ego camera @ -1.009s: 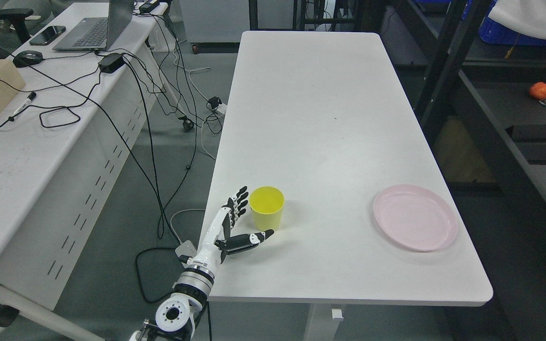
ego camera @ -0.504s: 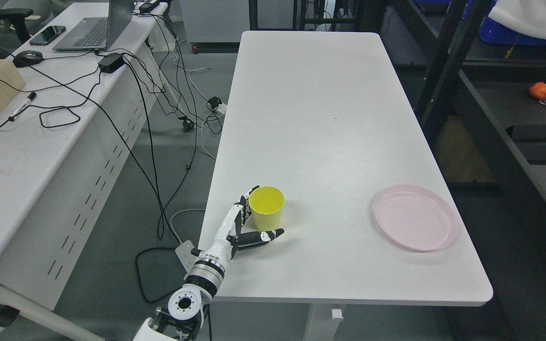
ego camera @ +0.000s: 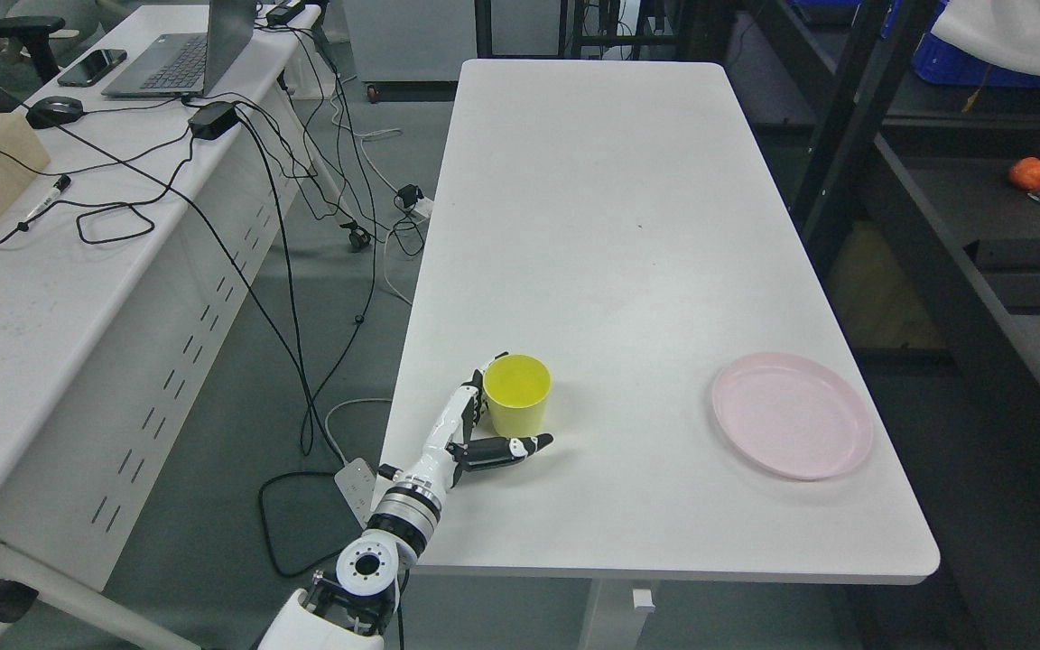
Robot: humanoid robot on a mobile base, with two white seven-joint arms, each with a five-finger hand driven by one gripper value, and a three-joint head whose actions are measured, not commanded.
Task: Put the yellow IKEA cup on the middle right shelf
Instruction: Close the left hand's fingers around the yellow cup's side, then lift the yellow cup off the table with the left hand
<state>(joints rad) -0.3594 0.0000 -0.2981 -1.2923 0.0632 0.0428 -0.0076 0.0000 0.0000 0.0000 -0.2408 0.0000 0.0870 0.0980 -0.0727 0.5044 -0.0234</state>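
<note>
— Head view first: what are the fingers (ego camera: 475, 411) doing?

— They are lying against the left wall of the cup (ego camera: 517, 407), with one tip showing at its far rim. The thumb is stretching out along the table below the cup's base. They are spread around the cup rather than clamped; whether they are pressing on it cannot be told.

— And the left hand (ego camera: 470, 438) itself?

— It is sitting at the cup's near left side, its arm coming up from the lower left over the table's near edge.

— Where is the cup standing?

— Upright and open-mouthed on the white table (ego camera: 610, 226), near the front left corner, resting on the surface.

— Anything else on that table?

— A pink plate (ego camera: 791, 413) is lying well to the right, near the front right corner, well apart from the cup.

— And around it?

— A dark shelf (ego camera: 1007, 217) is standing to the right, with an orange thing (ego camera: 1035, 172) lying on it. To the left, a second desk (ego camera: 23, 298) is carrying a laptop (ego camera: 186, 54) and trailing black cables (ego camera: 240, 181).
</note>
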